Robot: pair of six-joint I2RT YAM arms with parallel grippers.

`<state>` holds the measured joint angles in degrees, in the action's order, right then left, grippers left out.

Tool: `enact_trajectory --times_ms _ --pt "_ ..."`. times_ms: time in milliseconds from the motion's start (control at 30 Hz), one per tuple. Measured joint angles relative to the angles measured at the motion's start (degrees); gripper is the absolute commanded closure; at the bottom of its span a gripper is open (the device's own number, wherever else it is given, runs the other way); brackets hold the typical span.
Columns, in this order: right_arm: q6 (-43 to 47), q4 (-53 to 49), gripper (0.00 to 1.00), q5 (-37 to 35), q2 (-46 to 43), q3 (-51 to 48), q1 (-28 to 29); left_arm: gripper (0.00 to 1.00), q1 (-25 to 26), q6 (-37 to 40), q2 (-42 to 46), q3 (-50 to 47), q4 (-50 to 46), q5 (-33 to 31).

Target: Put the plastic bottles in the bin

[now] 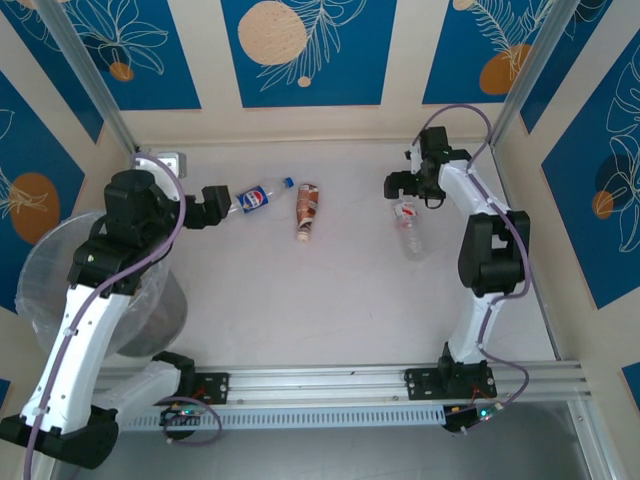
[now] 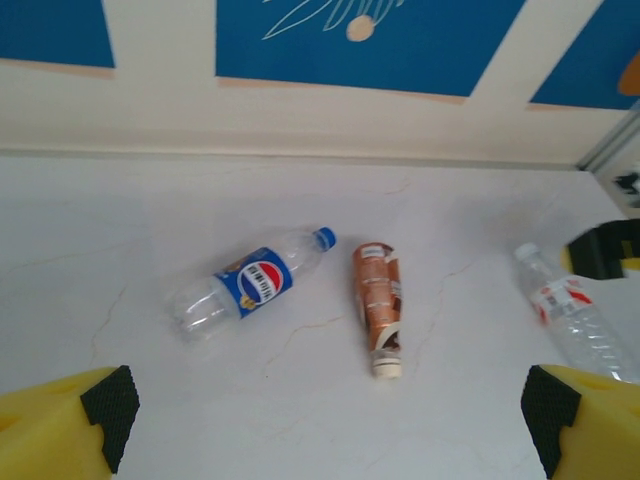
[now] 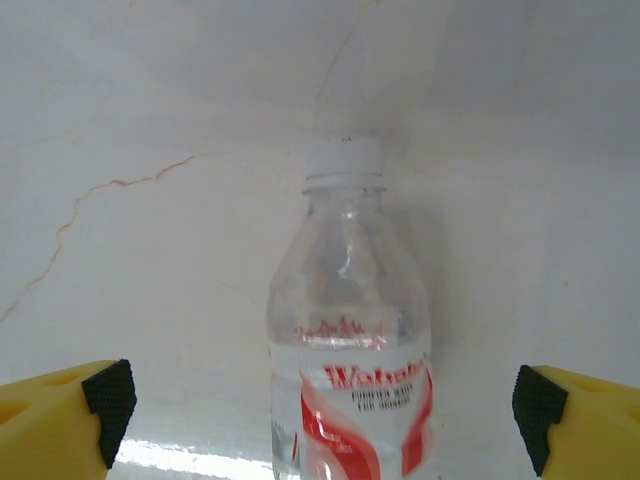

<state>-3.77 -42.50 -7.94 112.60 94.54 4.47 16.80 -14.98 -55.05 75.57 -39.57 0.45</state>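
Plastic bottles (image 1: 258,197) lie flat on the table (image 1: 300,320), three in sight and none gripped, so the step in hand looks like the reach for a pick on both sides.

Far left, the bin (image 1: 40,270) sits well behind the left gripper (image 1: 215,205), with the left arm (image 1: 85,300) crossing over it. That gripper's jaws stand spread wide, and its fingers (image 2: 105,405) have nothing between them. The blue-labelled bottle (image 2: 250,285) lies just ahead of the jaws, nearer the left finger's line, slanted with its cap pointing away. The brown-labelled bottle (image 2: 378,305) also lies ahead, nearer the right finger's line, cap toward the jaws. I judge the next move here is forward and down until the blue-labelled bottle's body sits between the pads, then a squeeze and a swing back to the bin.

The red-and-white-labelled bottle (image 3: 350,350) lies centred between the wide-spread jaws of the right gripper (image 1: 405,188), cap pointing ahead. A short descent and a squeeze seem to be all it needs.

The bin's inside is covered by the arm and the crinkled liner, so what it holds cannot be told. The red-and-white-labelled bottle's base is cut off at the lower edge of the right wrist view. From above, it is unclear whether the left gripper touches the blue-labelled bottle's base.
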Motion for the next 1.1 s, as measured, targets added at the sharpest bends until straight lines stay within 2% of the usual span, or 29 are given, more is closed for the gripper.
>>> enact_trajectory --times_ms 200,400,500,567,667,1000,1100 --pt "0.6 -6.1 0.01 -1.1 8.4 9.7 0.1 0.01 0.0 0.6 0.2 -1.7 0.2 3.7" --pt "1.6 -10.3 0.09 -3.5 16.4 20.2 0.3 0.01 0.0 0.6 0.2 -2.8 0.2 3.9" --pt "4.1 -11.3 0.15 -4.1 19.8 23.5 0.6 0.01 0.0 0.6 0.2 -2.8 0.2 3.8" --pt "5.7 -12.3 0.22 -4.1 21.9 25.6 0.9 0.01 0.0 0.6 0.3 -2.8 0.2 3.8" --pt "7.9 -13.8 0.25 -4.1 25.2 29.6 1.2 0.01 0.0 0.6 0.6 -3.0 0.1 3.6" --pt "11.0 -18.3 0.33 -3.5 30.7 37.0 1.8 0.01 0.0 0.6 0.9 -3.3 0.2 2.1" --pt "11.4 -19.2 0.42 -3.4 32.3 38.6 1.8 0.01 0.0 0.7 0.9 -3.6 0.1 1.6"
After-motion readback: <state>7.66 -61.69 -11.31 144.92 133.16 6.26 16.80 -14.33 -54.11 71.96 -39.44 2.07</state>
